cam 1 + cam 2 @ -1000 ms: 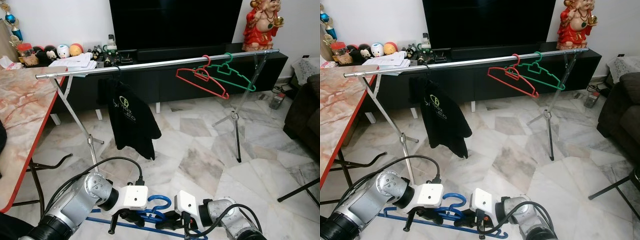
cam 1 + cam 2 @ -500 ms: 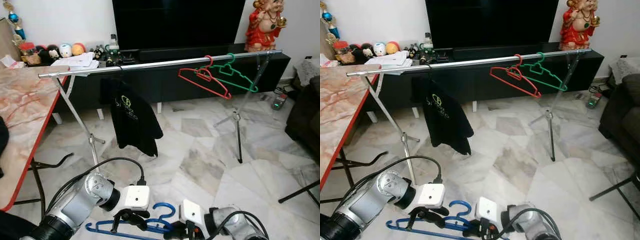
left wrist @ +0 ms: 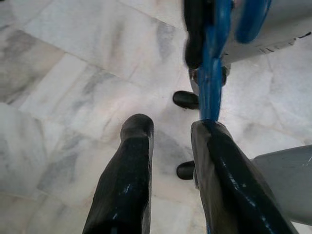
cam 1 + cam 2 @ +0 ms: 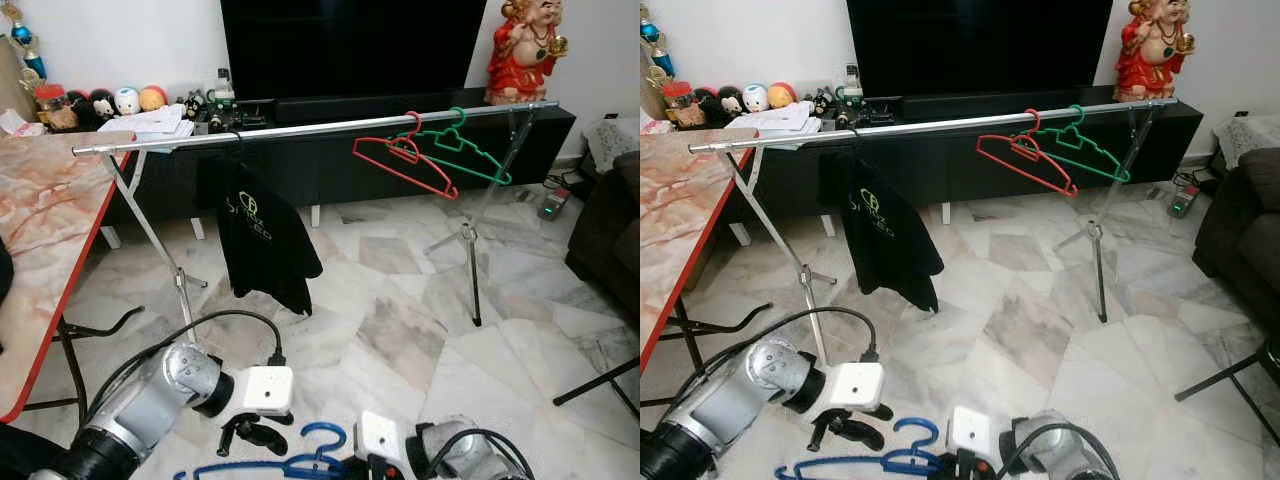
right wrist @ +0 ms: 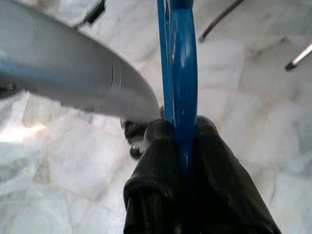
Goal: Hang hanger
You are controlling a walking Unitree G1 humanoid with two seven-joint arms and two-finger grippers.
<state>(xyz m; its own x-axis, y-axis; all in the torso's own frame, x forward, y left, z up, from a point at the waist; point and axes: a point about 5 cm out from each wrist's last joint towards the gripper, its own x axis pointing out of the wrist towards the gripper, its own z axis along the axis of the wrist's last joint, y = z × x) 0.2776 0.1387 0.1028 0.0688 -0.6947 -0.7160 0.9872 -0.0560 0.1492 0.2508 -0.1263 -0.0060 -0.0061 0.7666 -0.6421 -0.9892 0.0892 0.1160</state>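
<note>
Hanger: blue hanger [image 4: 290, 465] low over the marble floor [image 4: 400, 330], between the two arms and well below the rail; its hook curls upward.
Right gripper: right gripper [image 5: 181, 141] pinched tight on the blue hanger's bar, which runs straight out between its black fingers [image 5: 153, 165].
Left gripper: left gripper [image 3: 170, 129] with its two fingers apart and nothing between them; the blue bar passes below the fingers, clear of them.
Writing: black shirt [image 4: 262, 235] bears a yellow-green emblem with a line of lettering beneath, too small to read.
Rail: silver rail [image 4: 300, 130] on tripod legs spans the room; the black shirt hangs near its left end, a red hanger [image 4: 405, 160] and a green hanger [image 4: 470, 150] hang side by side near its right end.
Wrist views: they give the close grip on the bar and the gap between the left fingers; the head views give the rail, the marble-topped table [image 4: 45, 215] at left with its red edge, and the red figurine [image 4: 525, 50] on the dark TV cabinet [image 4: 350, 160].
Arm pose: left arm [image 4: 150, 410] reaches forward and inward, bent at the elbow, cable looping over it; right arm [image 4: 450, 460] sits low at the frame's bottom edge, wrist turned toward the left.
</note>
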